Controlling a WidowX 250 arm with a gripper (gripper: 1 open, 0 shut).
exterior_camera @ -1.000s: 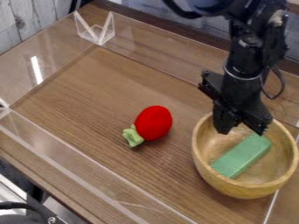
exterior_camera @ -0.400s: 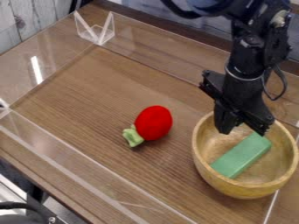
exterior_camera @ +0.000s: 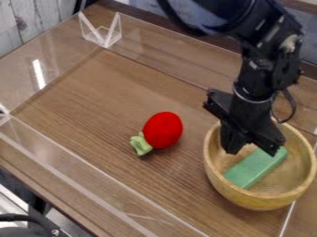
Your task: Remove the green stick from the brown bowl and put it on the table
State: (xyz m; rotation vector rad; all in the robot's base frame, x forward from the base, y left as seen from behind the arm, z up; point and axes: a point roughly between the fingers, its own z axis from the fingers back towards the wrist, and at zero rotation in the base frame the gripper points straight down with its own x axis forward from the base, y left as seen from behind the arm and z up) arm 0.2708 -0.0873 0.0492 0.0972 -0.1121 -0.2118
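Jaws [exterior_camera: 250, 148] lower now, together, inside brown bowl [exterior_camera: 221, 180] over green stick [exterior_camera: 257, 168].

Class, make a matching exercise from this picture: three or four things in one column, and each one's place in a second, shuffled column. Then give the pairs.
Things:
1. green stick
2. bowl
3. red fruit
4. gripper

Places:
A. on the wood, left of the bowl
B. lying inside the bowl
C. reaching down into the bowl
D. at the table's right edge

Pairs: 1-B, 2-D, 3-A, 4-C
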